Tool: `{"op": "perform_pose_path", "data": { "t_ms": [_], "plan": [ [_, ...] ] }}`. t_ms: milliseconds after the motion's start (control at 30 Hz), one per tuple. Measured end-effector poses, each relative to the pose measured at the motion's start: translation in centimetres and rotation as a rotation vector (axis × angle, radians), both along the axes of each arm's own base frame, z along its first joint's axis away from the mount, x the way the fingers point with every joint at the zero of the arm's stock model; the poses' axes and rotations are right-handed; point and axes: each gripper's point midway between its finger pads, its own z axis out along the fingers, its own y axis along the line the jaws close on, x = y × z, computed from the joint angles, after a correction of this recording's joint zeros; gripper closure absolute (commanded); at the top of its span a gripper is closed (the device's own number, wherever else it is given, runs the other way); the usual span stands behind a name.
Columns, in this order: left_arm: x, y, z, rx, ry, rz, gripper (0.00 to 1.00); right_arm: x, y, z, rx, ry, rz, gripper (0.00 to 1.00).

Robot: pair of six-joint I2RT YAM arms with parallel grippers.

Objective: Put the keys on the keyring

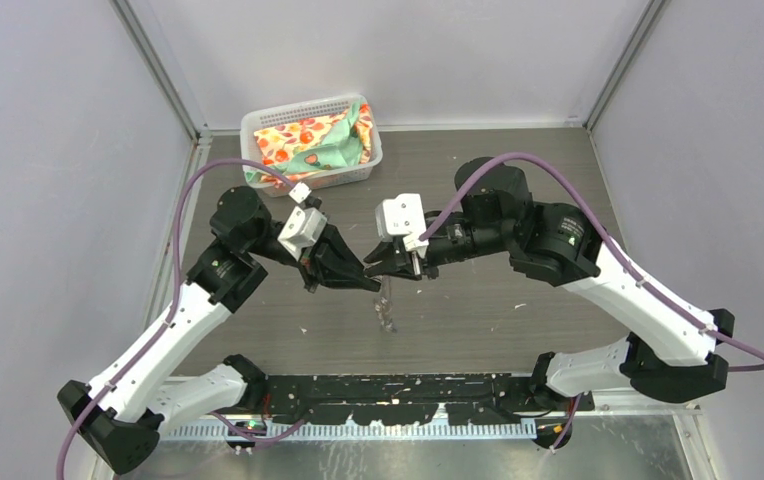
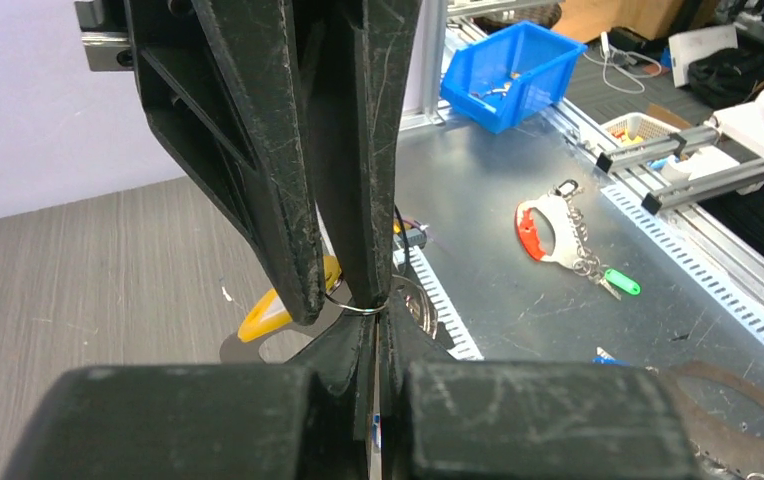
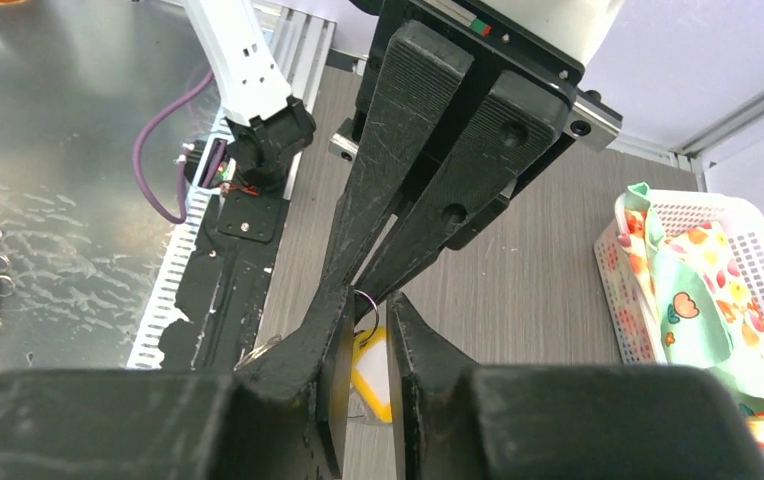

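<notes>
My two grippers meet tip to tip above the table's middle. The left gripper point(image 1: 370, 274) point(image 2: 376, 318) is shut, with a thin wire ring point(image 2: 369, 308) point(image 3: 367, 303) pinched at its tips. From that ring hangs the yellow key point(image 2: 266, 318) point(image 3: 375, 372) tag. The right gripper point(image 1: 372, 266) point(image 3: 369, 312) has its jaws a little apart, one on each side of the ring and tag. A silvery piece, perhaps the keyring point(image 2: 420, 300) point(image 3: 256, 349), shows only in part behind the fingers. Small metal bits point(image 1: 388, 308) dangle below. A blue speck deep between the left fingers cannot be identified.
A white basket point(image 1: 258, 125) point(image 3: 758, 215) with patterned cloth stands at the back left of the table. The black base rail point(image 1: 398, 388) runs along the near edge. Beyond it, on a metal bench, lie a blue bin point(image 2: 513, 72) and a red-and-white piece on a chain point(image 2: 548, 228).
</notes>
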Motion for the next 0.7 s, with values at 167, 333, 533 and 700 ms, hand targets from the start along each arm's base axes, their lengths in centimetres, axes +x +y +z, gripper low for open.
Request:
{"op": "perform_pose_path", "data": {
  "t_ms": [167, 333, 533, 700],
  "plan": [
    [0.4, -0.2, 0.1, -0.008, 0.020, 0.026, 1.00, 0.7, -0.3, 0.1, -0.001, -0.011, -0.050, 0.61],
    [0.9, -0.3, 0.2, -0.025, 0.034, 0.063, 1.00, 1.6, -0.6, 0.3, -0.006, -0.028, -0.099, 0.58],
    [1.5, -0.4, 1.3, -0.085, 0.002, 0.121, 1.00, 2.2, -1.2, 1.1, -0.016, -0.042, -0.146, 0.56],
    [1.8, -0.4, 2.2, -0.135, -0.033, 0.145, 1.00, 2.6, -1.6, 1.8, -0.034, -0.034, -0.163, 0.51]
  ]
}}
